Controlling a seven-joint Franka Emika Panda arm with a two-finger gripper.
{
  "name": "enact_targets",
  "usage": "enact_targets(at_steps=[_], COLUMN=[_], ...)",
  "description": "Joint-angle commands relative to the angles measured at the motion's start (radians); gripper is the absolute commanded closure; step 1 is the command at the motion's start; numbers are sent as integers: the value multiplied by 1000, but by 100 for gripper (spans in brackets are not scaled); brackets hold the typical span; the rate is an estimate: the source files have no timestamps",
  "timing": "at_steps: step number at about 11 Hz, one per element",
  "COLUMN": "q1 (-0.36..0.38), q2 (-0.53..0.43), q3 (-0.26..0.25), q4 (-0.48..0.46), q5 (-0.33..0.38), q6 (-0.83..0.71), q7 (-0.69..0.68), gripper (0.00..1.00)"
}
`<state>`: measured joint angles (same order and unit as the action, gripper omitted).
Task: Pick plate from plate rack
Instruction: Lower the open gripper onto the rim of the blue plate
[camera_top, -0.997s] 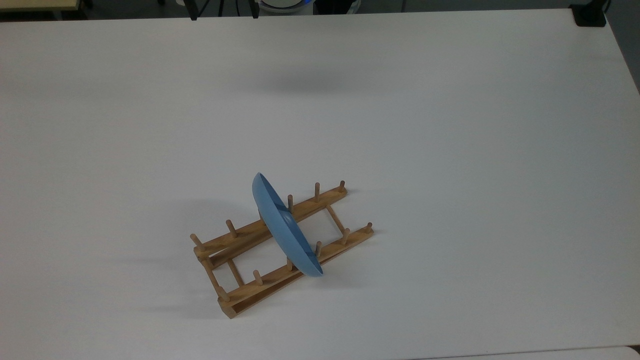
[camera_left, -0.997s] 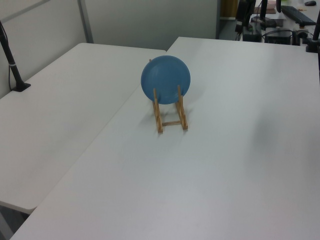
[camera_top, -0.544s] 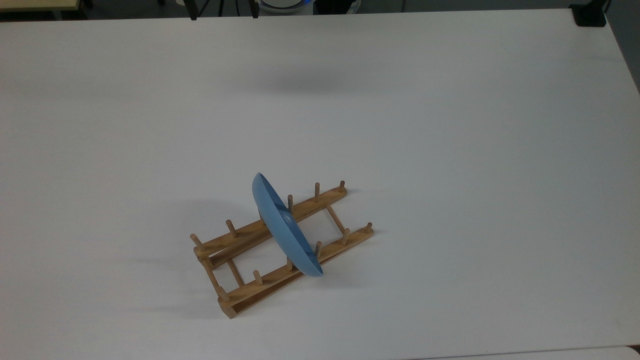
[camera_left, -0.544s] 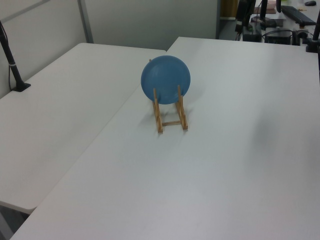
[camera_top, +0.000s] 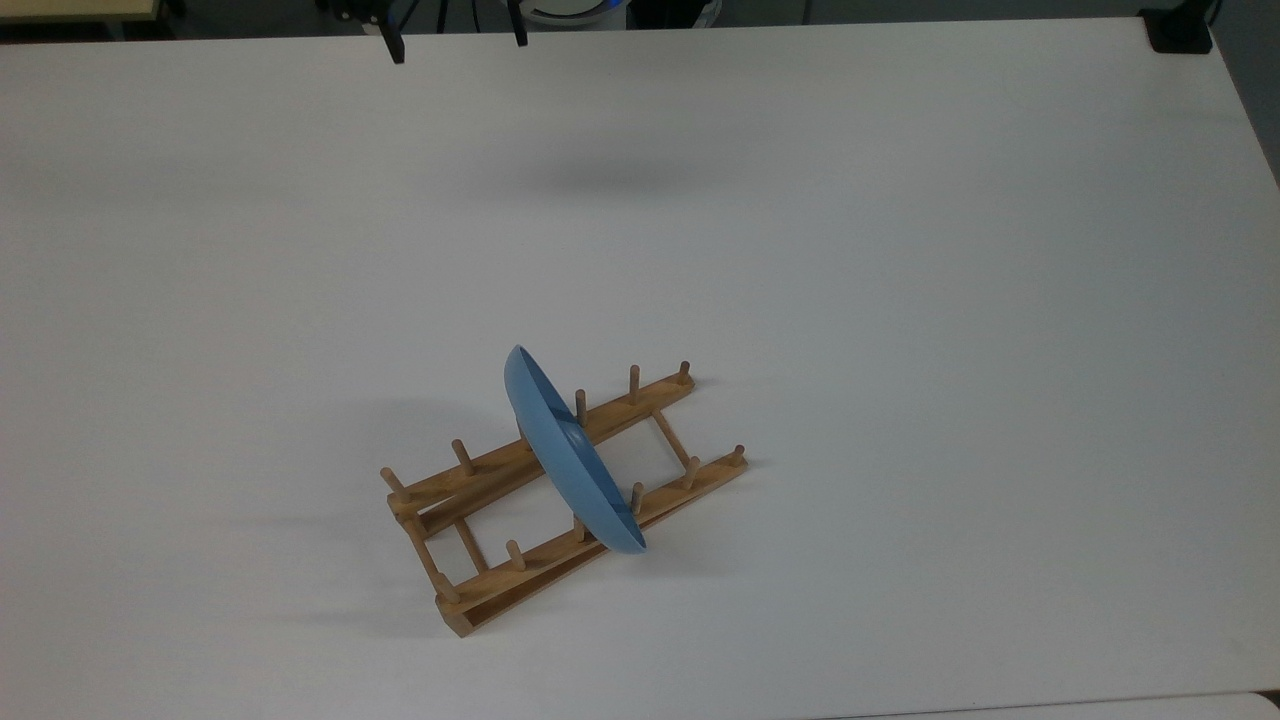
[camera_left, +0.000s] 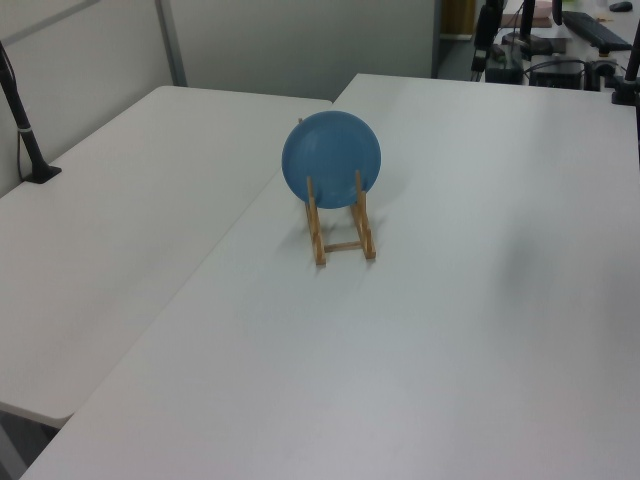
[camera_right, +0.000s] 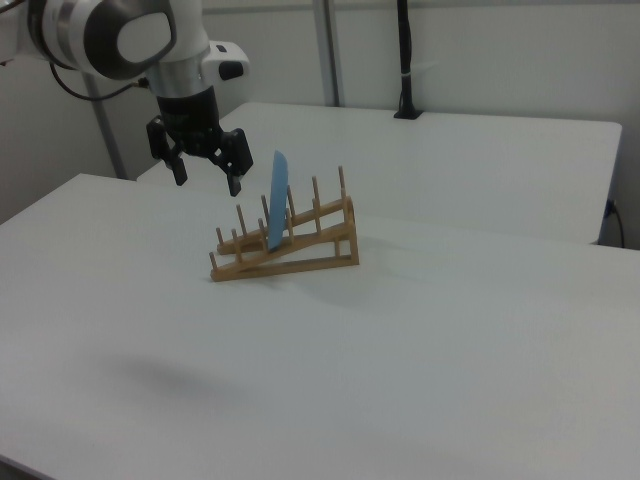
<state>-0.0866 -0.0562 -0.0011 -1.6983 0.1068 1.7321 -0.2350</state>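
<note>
The light-blue plate stands on edge between the pegs of the wooden plate rack, near the table's front middle in the top view. The left view shows the plate's round face above the rack. In the right view the plate is edge-on in the rack. My gripper hangs open and empty in the air, left of the plate in the right view and apart from it. Its two dark fingertips reach in at the top edge of the top view, the gripper far from the rack.
A black clamp sits on the table's far right corner in the top view. A second white table adjoins on the left view's left, with a black post. Wide bare tabletop surrounds the rack.
The gripper's fingertips have come a little further into the top view from its top edge. Plate and rack have not moved.
</note>
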Motion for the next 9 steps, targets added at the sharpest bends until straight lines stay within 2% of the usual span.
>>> enact_targets(at_steps=[1,4,5,7,9], q1=[34,57,88,114,134], q2=[62,169,218,278,334], q3=[0,0,-2,-4,-2], q4=[65,68,69,69,69], q5=[-36,-96,-111,-163,-296], q6=[128,425,529,680,806], q7=[-27,-24,-18,52,187], gripper=[0,0,0,0,0])
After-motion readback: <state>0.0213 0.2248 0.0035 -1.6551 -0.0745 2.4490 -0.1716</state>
